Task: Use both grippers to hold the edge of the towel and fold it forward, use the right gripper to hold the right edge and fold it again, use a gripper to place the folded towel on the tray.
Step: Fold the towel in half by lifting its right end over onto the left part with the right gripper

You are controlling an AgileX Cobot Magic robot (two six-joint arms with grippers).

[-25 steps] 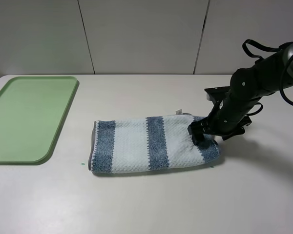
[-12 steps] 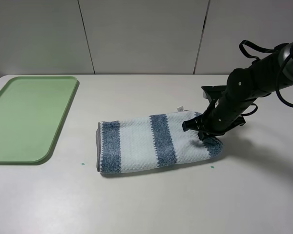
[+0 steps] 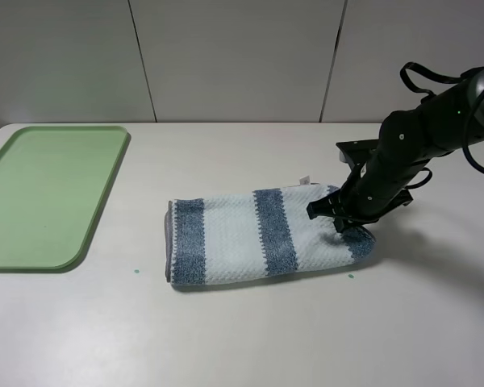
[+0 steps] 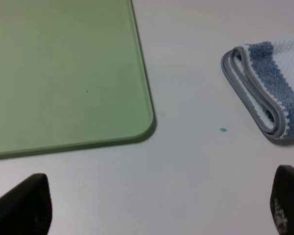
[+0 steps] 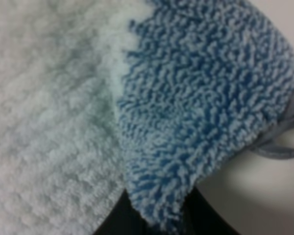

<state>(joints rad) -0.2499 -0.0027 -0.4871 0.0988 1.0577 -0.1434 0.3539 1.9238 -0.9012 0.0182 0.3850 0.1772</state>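
Exterior high view: the towel (image 3: 262, 238), folded into a long strip, lies on the worktop (image 3: 242, 339), well apart from the tray (image 3: 32, 201) at the left. The right end effector (image 3: 339, 219) is clamped on the towel's right end. The right wrist view shows only a small tuft of the dark-blue stripe pinched between its fingers.

I judge this to be the main risk. With so little cloth held, it may slip out when the end is lifted. Or only the upper layer is caught, so the layers part and the second fold comes out crooked. The strip may also drag on the worktop instead of folding.

The left end effector (image 4: 154, 205) has its fingers wide apart and holds nothing.

No writing is readable. The white tag (image 3: 304, 181) at the towel's far edge is too small to read.
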